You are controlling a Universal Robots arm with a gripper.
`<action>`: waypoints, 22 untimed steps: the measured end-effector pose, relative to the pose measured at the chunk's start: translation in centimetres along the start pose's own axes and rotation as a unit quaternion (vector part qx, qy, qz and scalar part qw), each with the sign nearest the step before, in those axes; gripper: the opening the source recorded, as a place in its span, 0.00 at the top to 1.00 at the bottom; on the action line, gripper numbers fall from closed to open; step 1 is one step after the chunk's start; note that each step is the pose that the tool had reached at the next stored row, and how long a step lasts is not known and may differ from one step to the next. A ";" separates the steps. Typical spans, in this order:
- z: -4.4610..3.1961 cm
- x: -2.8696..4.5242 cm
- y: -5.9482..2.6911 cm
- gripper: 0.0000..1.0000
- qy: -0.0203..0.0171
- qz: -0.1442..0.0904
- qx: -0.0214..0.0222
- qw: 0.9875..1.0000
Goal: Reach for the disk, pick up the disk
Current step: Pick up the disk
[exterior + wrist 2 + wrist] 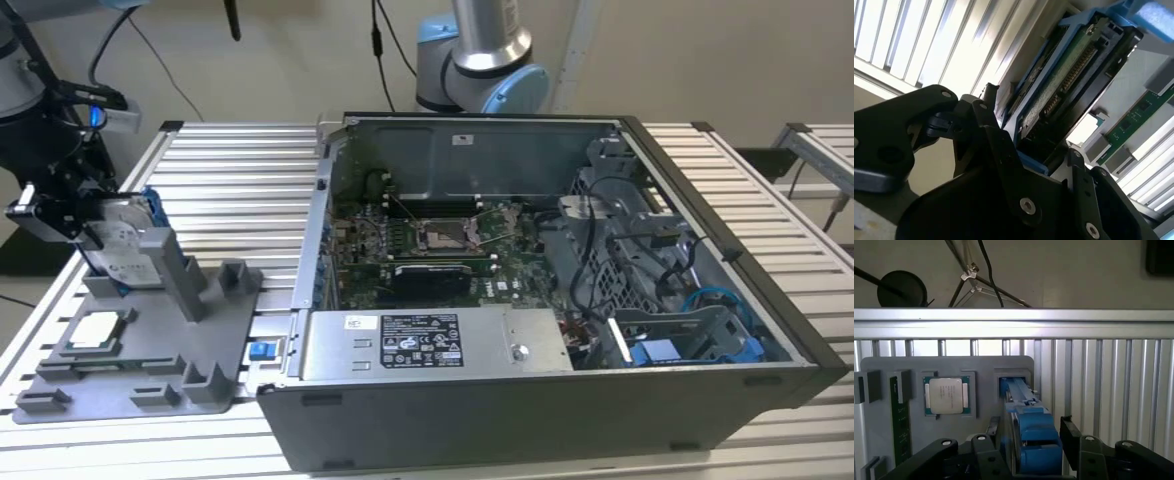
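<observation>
The disk (pixel 123 235), silver with a white label and a blue frame, stands on edge in a slot of the grey fixture (pixel 214 330) at the exterior view's left. My gripper (pixel 83 222) reaches it from the left and straddles it. In the first wrist view the disk's blue edge (pixel 1030 427) runs between the two black fingers (pixel 1072 432), which stand open around it. The second wrist view shows the disk's circuit-board face (pixel 1064 80) rising out of my gripper (pixel 1031 132). The disk's lower end still meets the fixture's slot (pixel 1014 376).
A square processor chip (pixel 96 330) (pixel 947 395) and a green memory stick (pixel 900 425) lie in the fixture. A small blue clip (pixel 263 350) sits beside the open computer case (pixel 534 400) filling the table's middle. Another arm's base (pixel 481 60) stands behind it.
</observation>
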State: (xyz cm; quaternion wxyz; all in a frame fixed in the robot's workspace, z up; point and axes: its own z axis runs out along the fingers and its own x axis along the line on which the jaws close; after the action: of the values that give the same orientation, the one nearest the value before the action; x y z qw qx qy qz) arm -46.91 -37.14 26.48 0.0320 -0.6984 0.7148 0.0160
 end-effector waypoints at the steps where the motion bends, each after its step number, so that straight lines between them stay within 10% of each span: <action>1: 0.00 0.00 0.00 0.00 0.000 0.000 0.000 1.000; 5: 0.00 0.02 0.00 0.00 0.000 0.000 0.000 1.000; 6: 0.00 0.02 0.00 1.00 0.000 0.000 0.000 1.000; 22: 0.01 0.09 0.00 1.00 0.000 0.000 0.000 1.000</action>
State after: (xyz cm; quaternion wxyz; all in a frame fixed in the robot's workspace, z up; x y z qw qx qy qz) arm -46.92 -37.22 26.47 0.0320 -0.6984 0.7148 0.0160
